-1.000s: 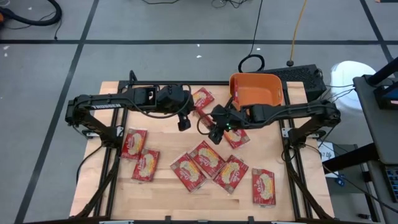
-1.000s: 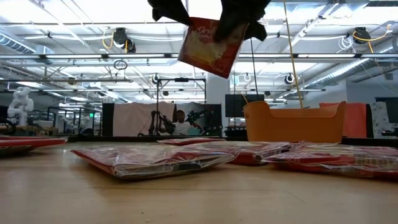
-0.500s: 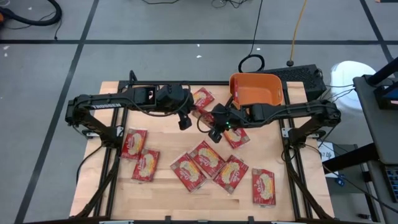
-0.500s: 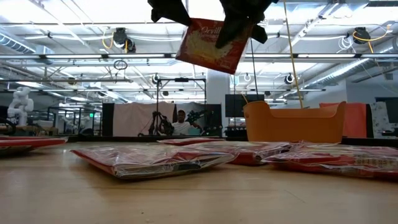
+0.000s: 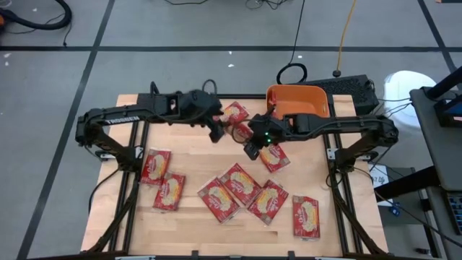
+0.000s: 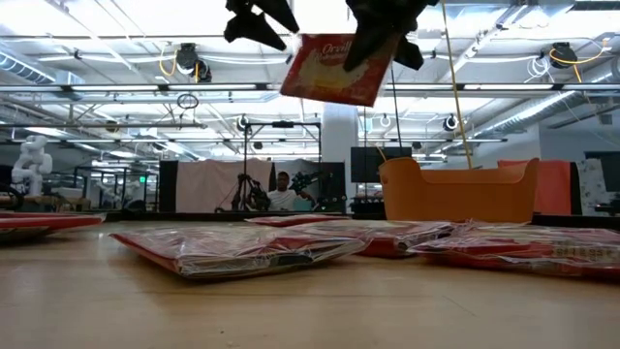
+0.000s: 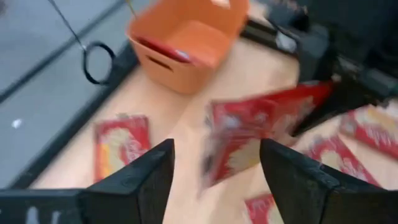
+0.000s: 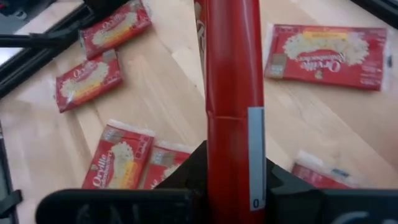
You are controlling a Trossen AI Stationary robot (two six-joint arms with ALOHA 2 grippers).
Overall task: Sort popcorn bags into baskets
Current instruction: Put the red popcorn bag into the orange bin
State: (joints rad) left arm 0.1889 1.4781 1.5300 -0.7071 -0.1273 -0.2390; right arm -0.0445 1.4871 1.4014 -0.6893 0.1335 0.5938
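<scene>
My right gripper (image 5: 250, 142) is shut on one popcorn bag (image 6: 334, 68), a flat red packet that hangs in the air over the middle of the table. In the right wrist view this bag (image 8: 233, 93) shows edge-on between my fingers. Just left of it, my left gripper (image 5: 216, 132) stands open and apart from the bag (image 7: 249, 134). The orange basket (image 5: 298, 88) sits at the back right of the table; a red packet (image 7: 165, 50) lies inside it. Several more bags lie flat on the table, such as one (image 5: 242, 184) near the middle.
Bags lie at the left (image 5: 155, 166), front right (image 5: 306, 215), near the basket (image 5: 274, 159) and behind the grippers (image 5: 234, 113). A black keyboard (image 5: 354, 87) lies behind the basket. A person (image 6: 281, 192) sits far off in the room.
The right gripper shut on the hanging bag, and the left gripper then opened. The bag tilted flatter.
</scene>
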